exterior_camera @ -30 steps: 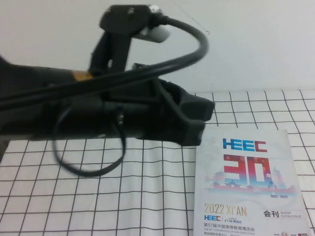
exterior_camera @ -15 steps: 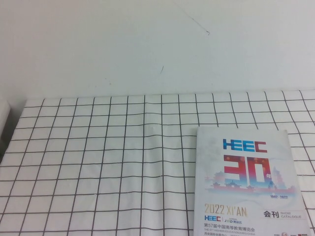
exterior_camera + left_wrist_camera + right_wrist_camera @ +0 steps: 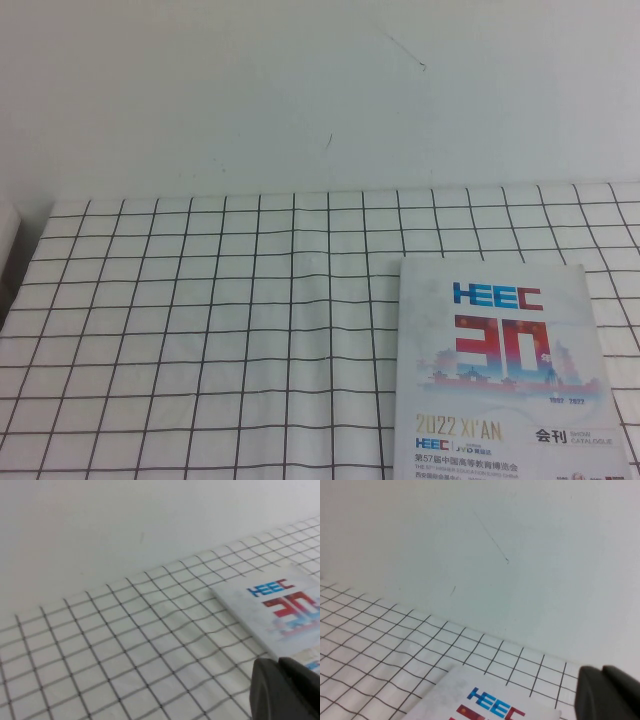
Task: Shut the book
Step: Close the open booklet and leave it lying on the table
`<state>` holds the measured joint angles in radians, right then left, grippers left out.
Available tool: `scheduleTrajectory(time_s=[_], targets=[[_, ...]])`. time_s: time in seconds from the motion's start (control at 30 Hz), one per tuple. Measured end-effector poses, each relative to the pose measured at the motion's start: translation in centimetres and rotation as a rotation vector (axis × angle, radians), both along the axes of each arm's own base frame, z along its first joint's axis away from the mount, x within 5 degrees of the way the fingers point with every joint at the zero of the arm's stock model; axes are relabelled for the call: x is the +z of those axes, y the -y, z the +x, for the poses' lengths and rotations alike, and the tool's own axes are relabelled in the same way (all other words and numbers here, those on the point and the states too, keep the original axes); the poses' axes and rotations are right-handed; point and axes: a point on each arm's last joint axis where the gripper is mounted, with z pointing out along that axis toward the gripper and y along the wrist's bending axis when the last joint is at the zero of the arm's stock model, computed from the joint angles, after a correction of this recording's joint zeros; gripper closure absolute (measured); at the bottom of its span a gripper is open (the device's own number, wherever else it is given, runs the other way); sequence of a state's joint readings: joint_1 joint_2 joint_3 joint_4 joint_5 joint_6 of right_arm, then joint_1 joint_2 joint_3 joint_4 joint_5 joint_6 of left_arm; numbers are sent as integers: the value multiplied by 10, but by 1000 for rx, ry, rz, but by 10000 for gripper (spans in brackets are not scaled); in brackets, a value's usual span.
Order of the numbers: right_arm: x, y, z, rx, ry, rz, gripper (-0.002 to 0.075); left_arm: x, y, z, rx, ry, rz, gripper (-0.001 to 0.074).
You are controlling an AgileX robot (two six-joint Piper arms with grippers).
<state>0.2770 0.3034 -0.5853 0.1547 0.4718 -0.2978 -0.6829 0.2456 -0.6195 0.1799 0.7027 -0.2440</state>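
High view: the book [image 3: 505, 370] lies closed, cover up, front right on the checked cloth [image 3: 200, 330]. The left gripper [image 3: 285, 690] and right gripper [image 3: 607, 692] show only dark edges, with the book ahead of each; their opening cannot be told.

The book [image 3: 500, 375] lies flat, cover up, on the tablecloth [image 3: 200, 330]. The left gripper [image 3: 283, 687] hangs above the cloth, with the book just ahead of its jaws. The right gripper [image 3: 608, 692] has the book ahead of and below its jaws, with the wall [image 3: 300, 90] beyond.
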Motion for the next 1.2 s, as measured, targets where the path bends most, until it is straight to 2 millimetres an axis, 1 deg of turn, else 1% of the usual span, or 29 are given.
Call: scheduleTrajectory(time_s=[0.1, 0.2, 0.53, 0.67, 0.8, 0.9, 1.03, 1.2], targets=[[-3, 0, 1, -1, -6, -1, 729, -7, 0, 7, 29, 59, 62, 738], [-6, -1, 1, 4, -33, -12, 729, -12, 0, 9, 39, 58, 85, 738], [-14, -1, -2, 19, -119, -41, 729, -35, 3, 13, 40, -5, 135, 738], [-16, -1, -2, 22, -135, -47, 729, -40, 0, 12, 63, -25, 148, 738], [-17, -1, -3, 25, -151, -53, 729, -43, -10, 7, 180, -20, 135, 738], [-18, -1, -3, 25, -153, -54, 729, -43, -18, -2, 303, -6, 87, 738], [-18, -1, -3, 25, -155, -54, 729, -42, -23, -16, 440, 25, 18, 738], [-18, -1, -3, 25, -155, -54, 729, -42, -25, -25, 569, 61, 12, 738]])
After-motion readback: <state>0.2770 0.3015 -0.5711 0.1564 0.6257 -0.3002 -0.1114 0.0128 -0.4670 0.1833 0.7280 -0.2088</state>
